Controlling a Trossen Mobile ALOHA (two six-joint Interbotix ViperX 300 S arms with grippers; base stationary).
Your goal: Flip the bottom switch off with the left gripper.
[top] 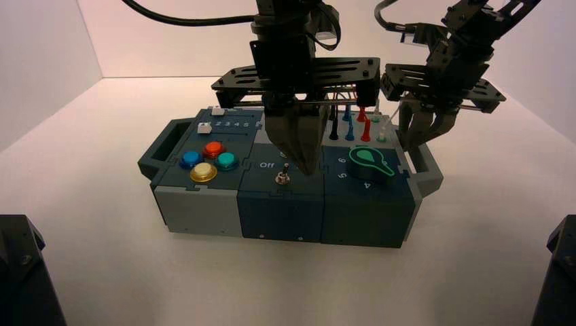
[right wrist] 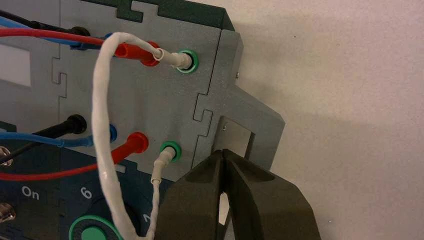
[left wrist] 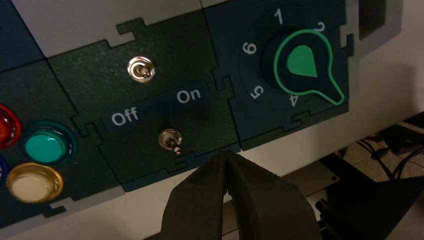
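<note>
Taking the green-edged knob [top: 370,165] as landmark. Bottom switch [left wrist: 170,139] is on the dark middle panel, left of the knob, near the box's [top: 282,214] front edge. Its lever leans to the On side, i.e. knob side, as I read the left wrist view. So: not off.

Left gripper [left wrist: 225,153] is the one at work: over the front of the box, tips between switch and knob. Fingers closed together, nothing held. Tips look apart from the lever, no contact that I can see.

Right gripper [right wrist: 223,151] idle, right of and behind the knob, by the side handle [right wrist: 262,132]. Also closed, holding nothing.

Status: approach mostly done, I'd say. Left to do: lower the closed tips against the lever's knob side, push away from the knob toward Off [left wrist: 124,116], then back out. Risks: coming in too high and skimming over the short lever, or catching the other toggle [left wrist: 142,69] behind it.
</note>
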